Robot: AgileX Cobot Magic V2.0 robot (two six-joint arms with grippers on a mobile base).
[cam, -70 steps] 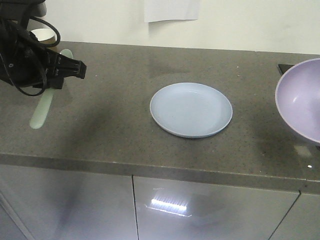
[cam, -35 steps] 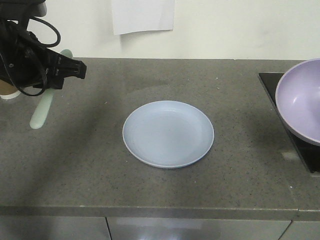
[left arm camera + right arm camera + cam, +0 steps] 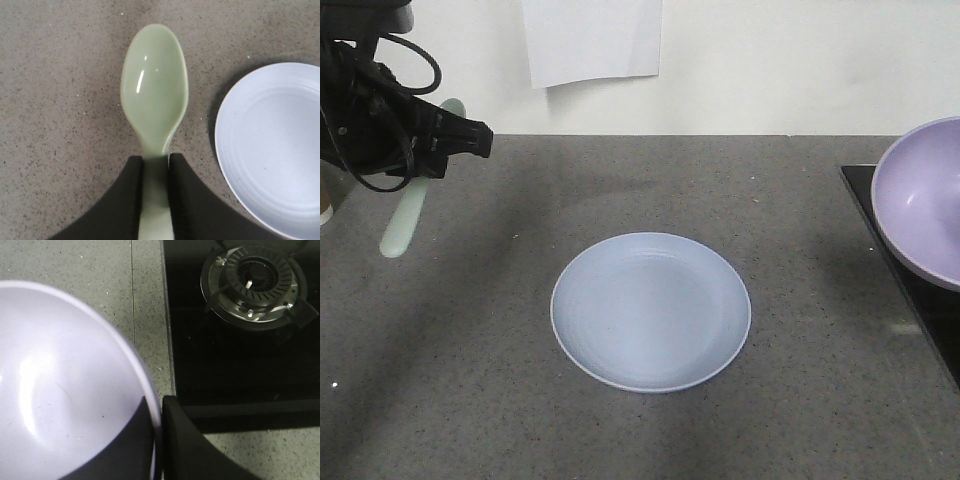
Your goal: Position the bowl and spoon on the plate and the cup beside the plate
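Left gripper (image 3: 155,164): fingers clamped on handle of pale mint-green plastic spoon (image 3: 155,95), near round pale blue plastic plate (image 3: 650,310).
Right gripper (image 3: 159,412): pinching rim of round lavender plastic bowl (image 3: 60,380).
Risk: the rim pinch looks slight; bowl may slip.

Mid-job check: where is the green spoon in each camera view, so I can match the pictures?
Exterior front-facing: spoon at the far left, slanting down, well left of the plate.
Left wrist: spoon in the centre, head pointing up, handle pinched between the dark fingers; plate on its right.
Right wrist: not in it; only the bowl and a stove burner.
Shared landmark: the grey speckled countertop.
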